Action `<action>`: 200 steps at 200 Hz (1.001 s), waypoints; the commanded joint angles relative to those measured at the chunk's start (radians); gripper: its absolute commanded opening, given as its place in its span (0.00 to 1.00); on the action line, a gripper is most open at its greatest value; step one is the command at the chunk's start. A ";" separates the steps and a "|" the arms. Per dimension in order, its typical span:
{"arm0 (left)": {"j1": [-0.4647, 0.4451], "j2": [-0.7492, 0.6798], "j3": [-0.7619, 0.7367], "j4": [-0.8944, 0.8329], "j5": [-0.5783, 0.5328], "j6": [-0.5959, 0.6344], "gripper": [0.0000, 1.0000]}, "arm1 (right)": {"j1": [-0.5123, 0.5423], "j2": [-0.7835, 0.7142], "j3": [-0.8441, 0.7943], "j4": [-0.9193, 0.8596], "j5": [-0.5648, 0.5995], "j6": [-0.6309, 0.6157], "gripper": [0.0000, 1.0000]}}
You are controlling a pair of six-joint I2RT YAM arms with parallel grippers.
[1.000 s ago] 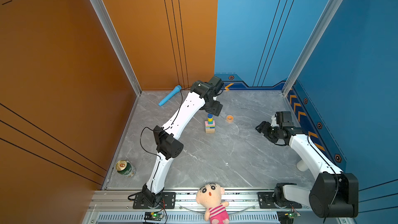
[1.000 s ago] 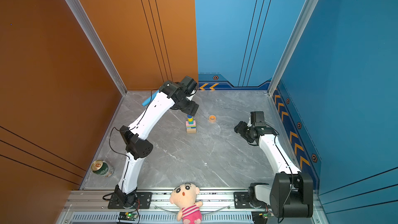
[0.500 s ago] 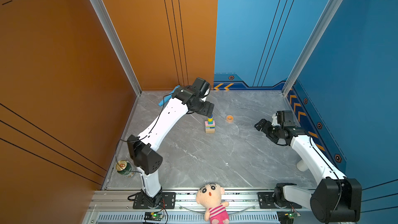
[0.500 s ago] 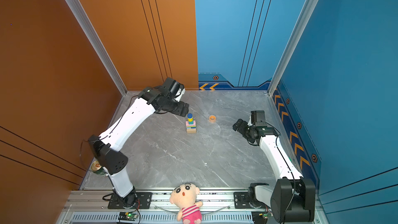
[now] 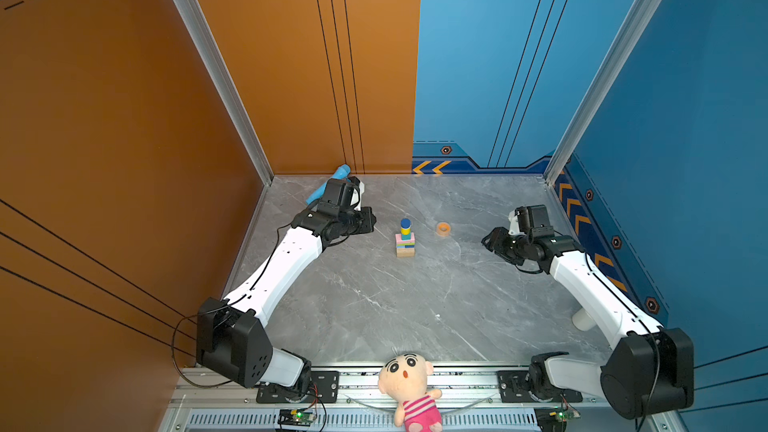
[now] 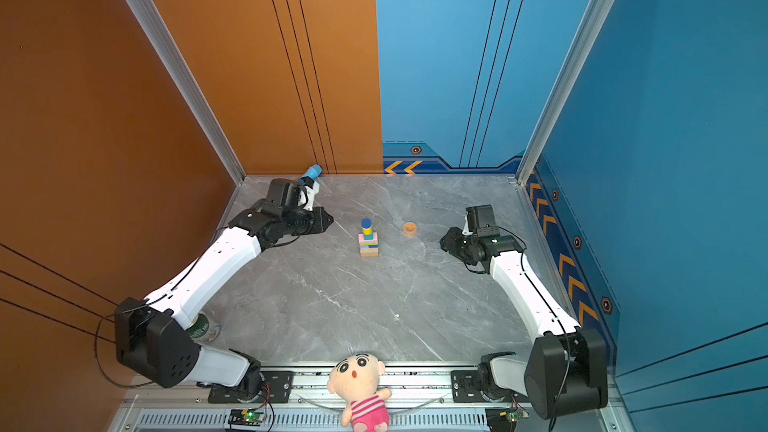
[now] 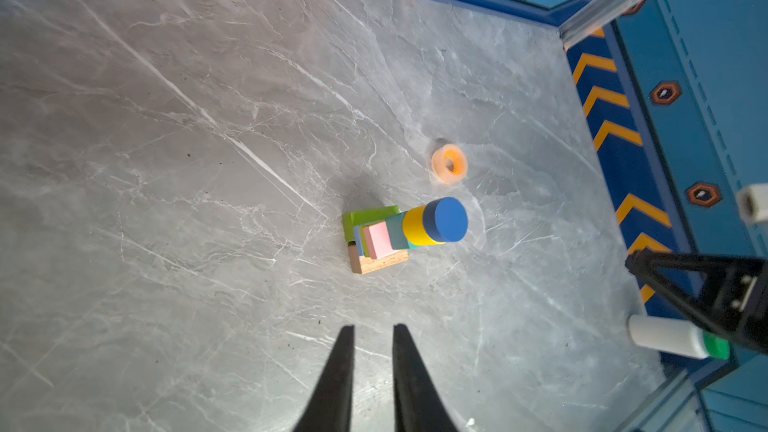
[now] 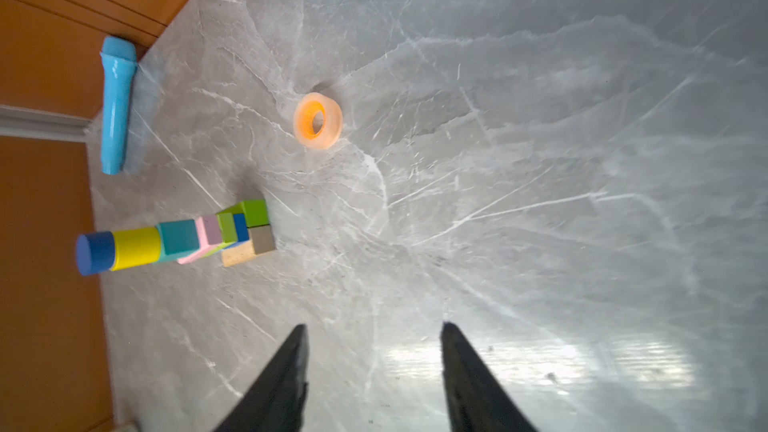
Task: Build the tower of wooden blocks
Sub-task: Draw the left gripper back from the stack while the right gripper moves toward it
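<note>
The wood block tower point(image 5: 405, 238) point(image 6: 368, 238) stands mid-table: a tan brick at the bottom, then lime green, blue and pink pieces, a teal cube, a yellow cylinder and a dark blue cylinder on top. It also shows in the left wrist view as the tower point(image 7: 399, 234) and in the right wrist view as the tower point(image 8: 178, 243). My left gripper point(image 5: 372, 222) point(image 7: 372, 328) hovers to its left, apart from it, jaws nearly together and empty. My right gripper point(image 5: 488, 238) point(image 8: 372, 326) stays far to the right, open and empty.
An orange tape ring point(image 5: 443, 228) point(image 8: 318, 120) lies just right of the tower. A light-blue toy microphone point(image 5: 343, 170) point(image 8: 116, 105) lies at the back wall behind the left arm. A can point(image 6: 201, 328), a white bottle point(image 7: 665, 336) and a doll point(image 5: 409, 384) sit at the edges.
My left arm drew back leftward from above the tower and lowered, and its jaws closed in. The right jaws narrowed. The tower stayed as it was.
</note>
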 commanded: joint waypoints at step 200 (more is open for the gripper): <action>-0.025 0.332 0.063 0.185 0.220 -0.091 0.00 | 0.250 0.564 0.431 0.214 -0.187 0.090 0.00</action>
